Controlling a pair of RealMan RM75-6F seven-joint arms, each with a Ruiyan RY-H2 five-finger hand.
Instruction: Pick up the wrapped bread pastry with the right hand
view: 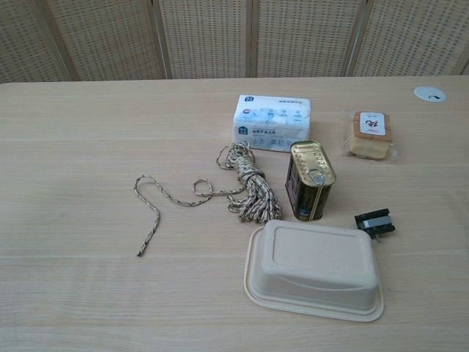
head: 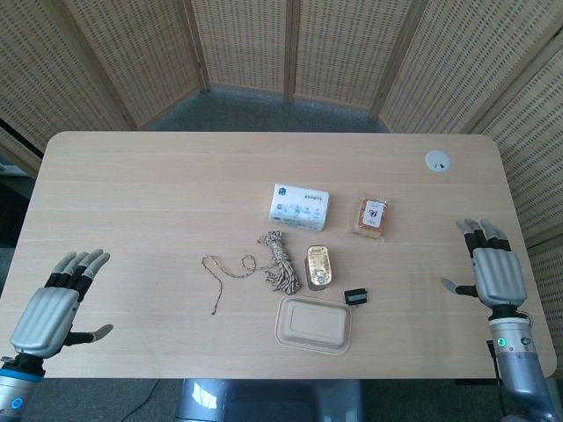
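Note:
The wrapped bread pastry (head: 371, 217) (view: 371, 136) lies flat in clear wrap with a white and red label, right of the table's middle. My right hand (head: 495, 272) hovers open at the table's right edge, fingers spread and pointing away from me, well to the right of the pastry and nearer to me. Over the near left corner, my left hand (head: 54, 305) is open too and holds nothing. Neither hand shows in the chest view.
A white tissue pack (head: 298, 205) lies left of the pastry. Nearer to me are a coiled rope (head: 264, 259), a gold tin can (head: 319, 267), a small black clip (head: 356, 297) and a beige pulp tray (head: 314, 323). A white disc (head: 437, 160) sits at the far right.

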